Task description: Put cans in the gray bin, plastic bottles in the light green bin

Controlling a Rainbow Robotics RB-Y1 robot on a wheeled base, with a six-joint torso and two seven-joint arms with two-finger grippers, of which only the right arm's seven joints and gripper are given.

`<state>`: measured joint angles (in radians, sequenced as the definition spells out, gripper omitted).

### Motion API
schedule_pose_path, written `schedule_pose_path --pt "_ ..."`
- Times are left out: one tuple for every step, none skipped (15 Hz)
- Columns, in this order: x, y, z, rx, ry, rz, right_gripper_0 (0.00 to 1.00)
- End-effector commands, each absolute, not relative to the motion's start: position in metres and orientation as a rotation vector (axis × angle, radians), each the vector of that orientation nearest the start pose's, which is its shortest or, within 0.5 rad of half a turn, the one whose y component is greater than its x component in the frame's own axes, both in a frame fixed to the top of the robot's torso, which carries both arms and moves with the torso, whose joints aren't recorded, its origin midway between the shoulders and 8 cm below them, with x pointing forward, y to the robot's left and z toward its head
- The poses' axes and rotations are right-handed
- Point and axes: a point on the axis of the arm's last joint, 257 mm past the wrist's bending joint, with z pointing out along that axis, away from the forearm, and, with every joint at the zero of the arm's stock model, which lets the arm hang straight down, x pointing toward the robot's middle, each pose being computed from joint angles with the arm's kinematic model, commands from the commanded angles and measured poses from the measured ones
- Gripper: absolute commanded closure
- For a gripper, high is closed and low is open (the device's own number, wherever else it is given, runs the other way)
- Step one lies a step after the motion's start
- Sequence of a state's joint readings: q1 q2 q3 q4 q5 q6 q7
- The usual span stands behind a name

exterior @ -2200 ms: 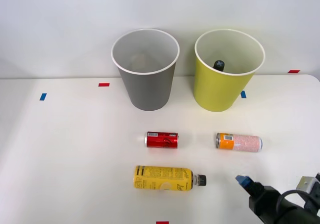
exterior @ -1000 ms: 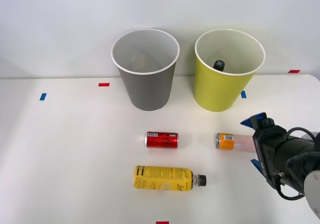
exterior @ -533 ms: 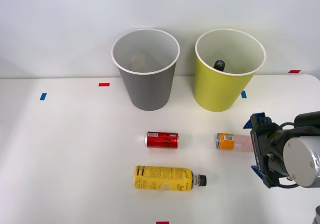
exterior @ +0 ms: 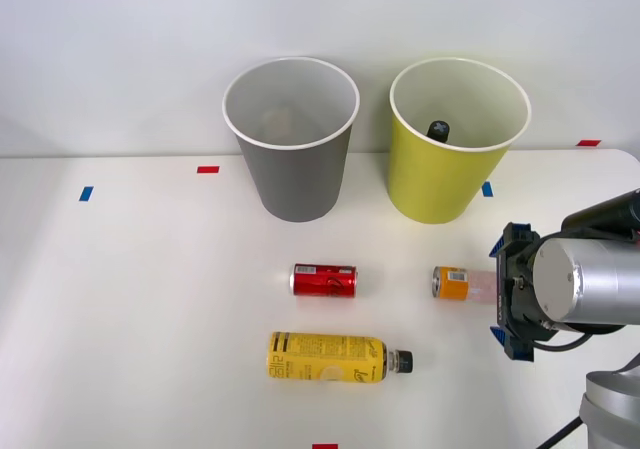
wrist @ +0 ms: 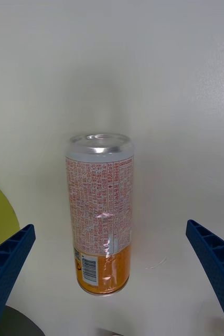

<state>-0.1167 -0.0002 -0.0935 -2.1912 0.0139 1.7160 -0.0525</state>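
The white table [exterior: 120, 299] carries the gray bin [exterior: 292, 159] and the light green bin [exterior: 450, 159] side by side at the back, a black bottle cap [exterior: 438, 129] showing inside the green one. Nearer lie the yellow-labelled bottle [exterior: 335, 357], the pink-speckled can [exterior: 465, 283] and the red can [exterior: 324, 280]. The right gripper [exterior: 507, 287] hangs above the speckled can's far end, blue fingers [wrist: 216, 268] spread wide, touching nothing.

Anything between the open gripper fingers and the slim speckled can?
Nothing: in the wrist view, bare white table surrounds the slim pink-white speckled can, lying untouched between the right gripper's fingers.
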Motion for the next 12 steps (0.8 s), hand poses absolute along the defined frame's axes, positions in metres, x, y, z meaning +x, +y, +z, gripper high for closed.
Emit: schedule_pose_path --pt "0.420 -0.245 -0.264 -2.624 -2.291 -0.683 0.00" --pt "0.422 -0.251 -0.267 -2.646 -2.296 -0.640 0.00" --pt "0.423 -0.257 -0.268 -2.667 -2.297 -0.609 0.00" --pt "0.426 -0.261 -0.271 -2.680 -2.295 -0.572 0.00" --pt "0.428 -0.263 -0.273 -2.684 -2.291 -0.555 0.00" --pt "0.432 -0.264 -0.277 -2.685 -2.291 -0.529 0.00" --pt "0.434 -0.267 -0.280 -2.694 -2.298 -0.507 0.00" --pt "0.435 -0.270 -0.286 -2.698 -2.305 -0.480 0.00" --pt "0.434 -0.269 -0.293 -2.686 -2.305 -0.454 0.00" --pt "0.433 -0.267 -0.298 -2.669 -2.314 -0.438 0.00" --pt "0.434 -0.264 -0.299 -2.655 -2.323 -0.436 0.00" --pt "0.434 -0.263 -0.301 -2.647 -2.323 -0.431 0.00"
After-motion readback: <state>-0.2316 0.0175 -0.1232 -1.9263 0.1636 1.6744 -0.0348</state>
